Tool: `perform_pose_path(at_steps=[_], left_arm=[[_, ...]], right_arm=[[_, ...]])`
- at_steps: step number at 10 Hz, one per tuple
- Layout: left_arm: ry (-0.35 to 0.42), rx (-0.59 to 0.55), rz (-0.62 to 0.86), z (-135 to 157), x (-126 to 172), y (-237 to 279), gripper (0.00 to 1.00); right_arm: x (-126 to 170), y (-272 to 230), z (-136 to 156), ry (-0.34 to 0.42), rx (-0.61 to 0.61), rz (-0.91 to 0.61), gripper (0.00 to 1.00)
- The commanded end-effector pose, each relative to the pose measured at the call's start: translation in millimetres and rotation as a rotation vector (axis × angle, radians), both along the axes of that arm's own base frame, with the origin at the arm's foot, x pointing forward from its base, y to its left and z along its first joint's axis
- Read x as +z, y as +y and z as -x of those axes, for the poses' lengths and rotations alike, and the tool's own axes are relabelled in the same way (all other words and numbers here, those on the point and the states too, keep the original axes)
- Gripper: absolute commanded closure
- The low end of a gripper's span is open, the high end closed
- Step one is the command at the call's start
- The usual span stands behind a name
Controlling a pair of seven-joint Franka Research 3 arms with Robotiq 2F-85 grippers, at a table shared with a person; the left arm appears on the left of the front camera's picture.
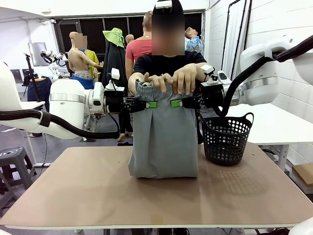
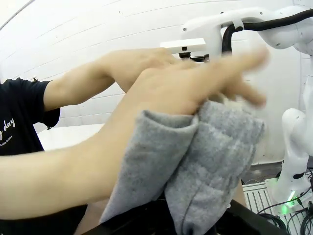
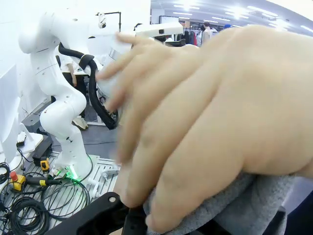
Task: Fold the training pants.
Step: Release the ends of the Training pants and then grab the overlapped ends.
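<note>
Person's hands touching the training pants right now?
Touching. Front view: both hands curl over the training pants' gathered waistband; left wrist view shows a hand pressed on the grey fabric.

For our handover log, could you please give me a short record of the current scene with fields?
training pants: grey, held up at the waistband, hanging, lower end resting on the table
left gripper: shut on the training pants just below the waistband
right gripper: shut on the training pants at the same height
person: one hand and other hand grip the waistband from above
basket: black mesh, on the table beside the pants, on the robot's right
</note>
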State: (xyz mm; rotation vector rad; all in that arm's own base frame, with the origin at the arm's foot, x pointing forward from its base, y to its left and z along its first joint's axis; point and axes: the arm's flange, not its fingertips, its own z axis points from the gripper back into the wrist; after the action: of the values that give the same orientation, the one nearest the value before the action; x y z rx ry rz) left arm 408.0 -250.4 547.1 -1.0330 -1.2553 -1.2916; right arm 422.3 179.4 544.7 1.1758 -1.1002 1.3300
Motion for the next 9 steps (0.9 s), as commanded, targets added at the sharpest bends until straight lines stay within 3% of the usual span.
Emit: perform_pose_path(at_steps=[1,9], left_arm=[[-0.001,0.005,0.019,1.0,3.3,-0.6,1.0],[-0.001,0.005,0.019,1.0,3.3,-0.6,1.0]], right_arm=[[2.1,1.0,2.9,0.005,-0.008,-0.027,1.0],[2.1,1.0,2.9,0.005,-0.008,-0.027,1.0]])
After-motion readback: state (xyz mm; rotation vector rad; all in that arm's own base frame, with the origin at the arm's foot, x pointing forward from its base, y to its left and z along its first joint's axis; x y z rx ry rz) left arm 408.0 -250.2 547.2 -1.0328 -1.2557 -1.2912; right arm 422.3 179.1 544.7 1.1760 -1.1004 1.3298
